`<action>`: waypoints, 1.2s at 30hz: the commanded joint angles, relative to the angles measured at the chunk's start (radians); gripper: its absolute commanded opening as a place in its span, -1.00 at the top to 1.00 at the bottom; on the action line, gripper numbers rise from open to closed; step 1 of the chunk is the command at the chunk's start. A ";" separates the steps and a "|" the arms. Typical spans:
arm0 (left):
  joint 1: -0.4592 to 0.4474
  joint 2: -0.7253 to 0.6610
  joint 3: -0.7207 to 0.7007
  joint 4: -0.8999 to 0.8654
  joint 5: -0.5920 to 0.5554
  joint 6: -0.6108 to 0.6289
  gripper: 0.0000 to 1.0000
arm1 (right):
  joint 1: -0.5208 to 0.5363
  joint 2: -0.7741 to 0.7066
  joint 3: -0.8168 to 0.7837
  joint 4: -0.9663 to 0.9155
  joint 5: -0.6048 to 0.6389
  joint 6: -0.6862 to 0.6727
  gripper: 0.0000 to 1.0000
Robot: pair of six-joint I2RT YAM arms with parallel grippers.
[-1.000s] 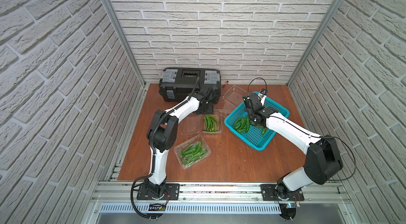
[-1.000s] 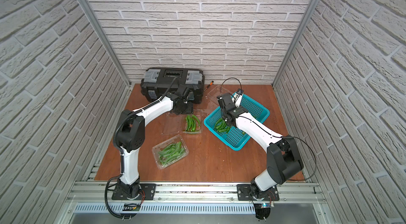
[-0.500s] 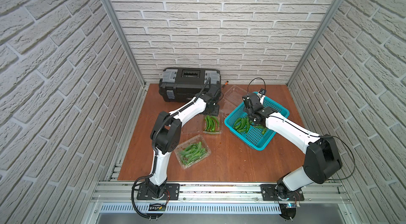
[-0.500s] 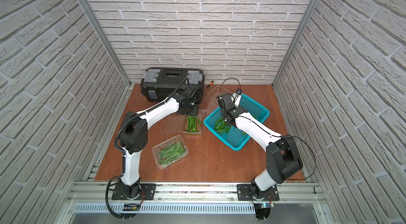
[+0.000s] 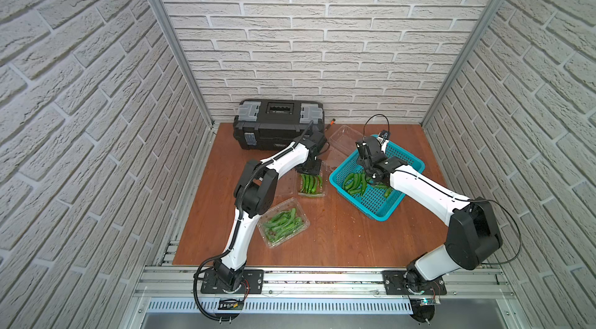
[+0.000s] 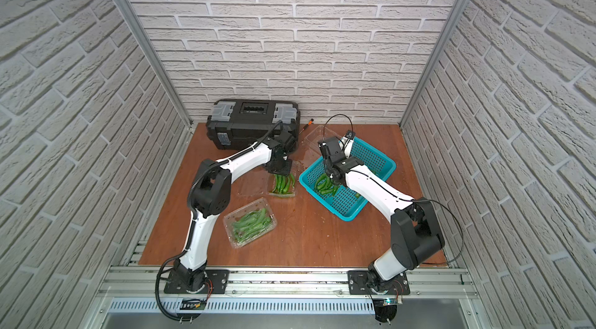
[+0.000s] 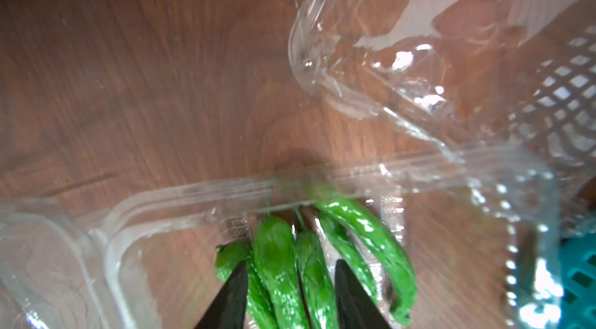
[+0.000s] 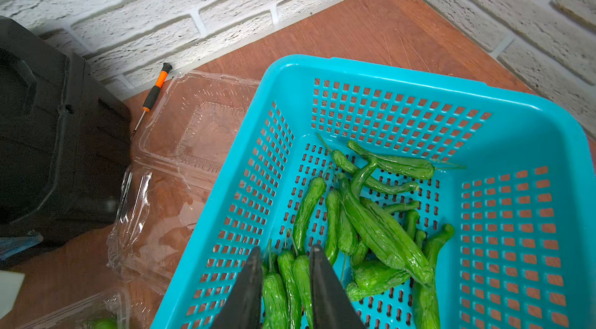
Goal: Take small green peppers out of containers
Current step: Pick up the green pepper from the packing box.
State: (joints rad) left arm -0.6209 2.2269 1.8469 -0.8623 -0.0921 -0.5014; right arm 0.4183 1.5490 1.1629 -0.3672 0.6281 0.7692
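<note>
Slender glossy small green peppers (image 5: pixel 310 183) lie in an open clear plastic clamshell container (image 5: pixel 311 195), in a closed clamshell container (image 5: pixel 298 211) nearer the front, and in the teal perforated plastic basket (image 5: pixel 375 203). The left end effector (image 7: pixel 291 262) straddles two in the open container; I cannot tell whether it grips. The right end effector (image 8: pixel 286 250) is open above several in the basket.
</note>
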 commanded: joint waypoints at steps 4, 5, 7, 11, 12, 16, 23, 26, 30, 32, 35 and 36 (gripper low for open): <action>0.009 0.032 0.047 -0.035 -0.010 -0.008 0.19 | -0.004 0.015 0.009 0.027 -0.011 -0.015 0.46; 0.009 0.034 0.047 -0.035 -0.011 -0.008 0.25 | -0.004 0.015 0.011 0.027 -0.014 -0.015 0.46; 0.008 0.037 0.046 -0.032 -0.010 -0.009 0.39 | -0.004 0.018 0.013 0.027 -0.019 -0.020 0.46; 0.009 0.036 0.043 -0.032 -0.014 -0.009 0.45 | -0.004 0.021 0.021 0.025 -0.025 -0.027 0.46; 0.009 0.037 0.044 -0.035 -0.018 -0.011 0.47 | -0.004 0.022 0.021 0.026 -0.028 -0.029 0.47; 0.008 0.011 0.019 -0.016 -0.036 -0.014 0.54 | -0.004 0.025 0.024 0.030 -0.036 -0.033 0.47; 0.009 -0.011 -0.020 -0.016 -0.043 -0.012 0.54 | -0.004 0.030 0.026 0.031 -0.045 -0.035 0.47; 0.009 -0.003 -0.032 -0.027 -0.040 -0.013 0.54 | -0.005 0.036 0.027 0.031 -0.046 -0.032 0.47; 0.009 0.017 -0.021 -0.044 -0.023 -0.004 0.55 | -0.006 0.037 0.027 0.030 -0.048 -0.028 0.47; 0.009 0.037 -0.005 -0.057 -0.016 0.000 0.55 | -0.005 0.038 0.026 0.030 -0.048 -0.025 0.47; 0.010 0.062 0.012 -0.075 -0.011 0.005 0.56 | -0.004 0.039 0.027 0.029 -0.051 -0.022 0.47; 0.009 0.074 0.023 -0.086 -0.012 0.006 0.57 | -0.004 0.039 0.026 0.030 -0.052 -0.023 0.47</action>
State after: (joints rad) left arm -0.6174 2.2528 1.8477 -0.8825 -0.1177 -0.5076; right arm 0.4160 1.5822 1.1629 -0.3626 0.5774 0.7448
